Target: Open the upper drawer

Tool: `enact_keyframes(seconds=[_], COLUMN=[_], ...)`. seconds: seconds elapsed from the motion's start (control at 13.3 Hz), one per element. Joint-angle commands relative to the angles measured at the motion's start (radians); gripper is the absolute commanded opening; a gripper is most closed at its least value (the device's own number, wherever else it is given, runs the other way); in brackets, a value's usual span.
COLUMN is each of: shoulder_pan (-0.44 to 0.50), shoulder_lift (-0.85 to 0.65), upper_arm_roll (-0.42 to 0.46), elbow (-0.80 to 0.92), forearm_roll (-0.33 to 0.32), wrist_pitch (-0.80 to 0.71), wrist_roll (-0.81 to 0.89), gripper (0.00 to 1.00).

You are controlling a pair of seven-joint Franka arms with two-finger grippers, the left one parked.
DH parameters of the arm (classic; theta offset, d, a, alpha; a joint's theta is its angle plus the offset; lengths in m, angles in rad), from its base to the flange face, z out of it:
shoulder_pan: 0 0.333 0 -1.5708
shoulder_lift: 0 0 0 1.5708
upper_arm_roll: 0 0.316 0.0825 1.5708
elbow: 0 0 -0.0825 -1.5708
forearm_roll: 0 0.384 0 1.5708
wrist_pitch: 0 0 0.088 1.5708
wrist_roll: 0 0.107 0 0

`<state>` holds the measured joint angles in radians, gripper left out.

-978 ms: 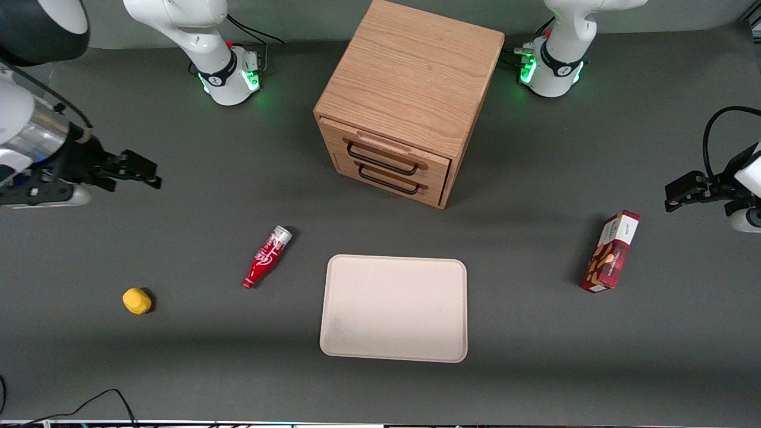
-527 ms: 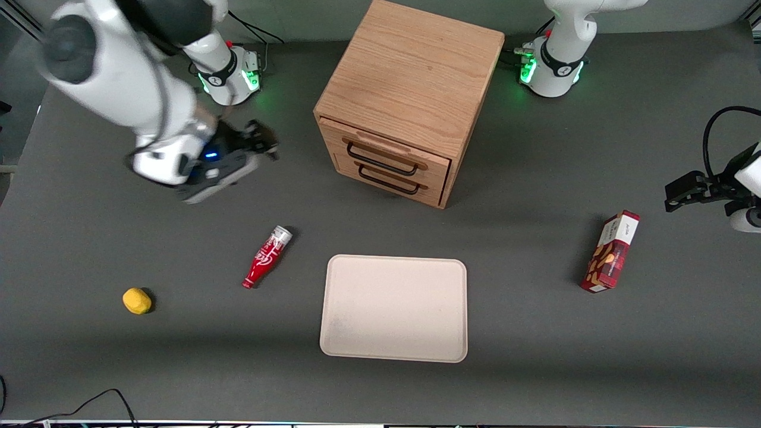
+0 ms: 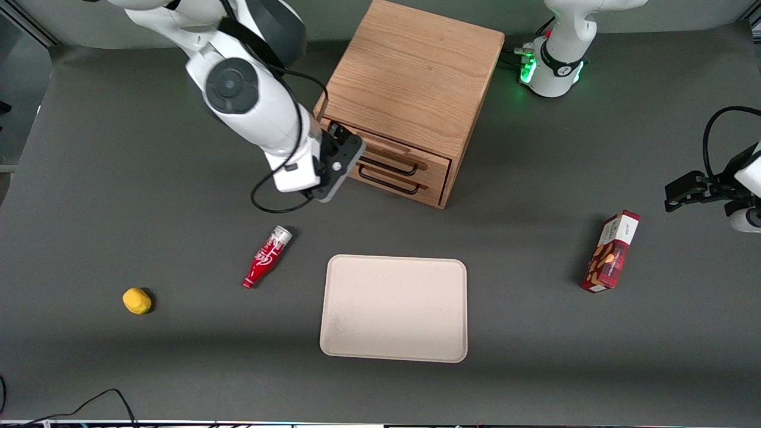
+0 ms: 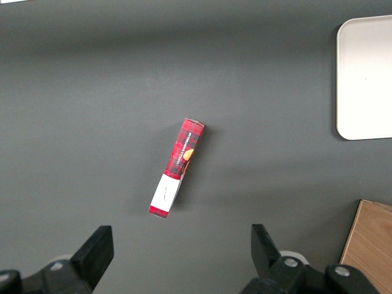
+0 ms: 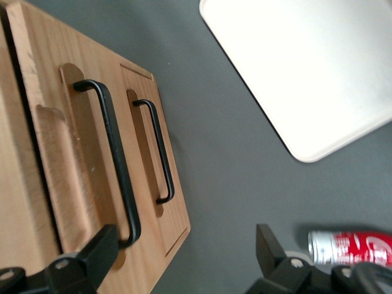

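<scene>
The end effector (image 3: 343, 156) hangs spread wide and empty just in front of the upper drawer (image 3: 389, 156), which sits closed in the oak cabinet (image 3: 410, 83), at twelve o'clock from the beige tray (image 3: 393, 308).

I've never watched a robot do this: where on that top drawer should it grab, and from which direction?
Probably the black wire handle of the upper drawer, approached from in front of the cabinet. The bar stands proud of the wood, leaving a gap for a finger. The gripper, open, is already close to one end of it.
</scene>
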<state>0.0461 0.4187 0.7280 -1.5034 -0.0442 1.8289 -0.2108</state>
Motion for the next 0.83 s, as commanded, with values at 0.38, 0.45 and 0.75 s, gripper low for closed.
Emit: enact_keyframes(seconds=[0.38, 0.45, 0.75], shoulder_pan=[0.081, 0.081, 0.096], shoulder_lift=[0.097, 0.103, 0.129], upper_arm_roll=[0.024, 0.024, 0.022], elbow=[0.008, 0.002, -0.015], forearm_roll=[-0.101, -0.114, -0.149], wrist_pitch=[0.099, 0.122, 0.176], wrist_roll=[-0.013, -0.013, -0.012], gripper=[1.0, 1.0, 1.0])
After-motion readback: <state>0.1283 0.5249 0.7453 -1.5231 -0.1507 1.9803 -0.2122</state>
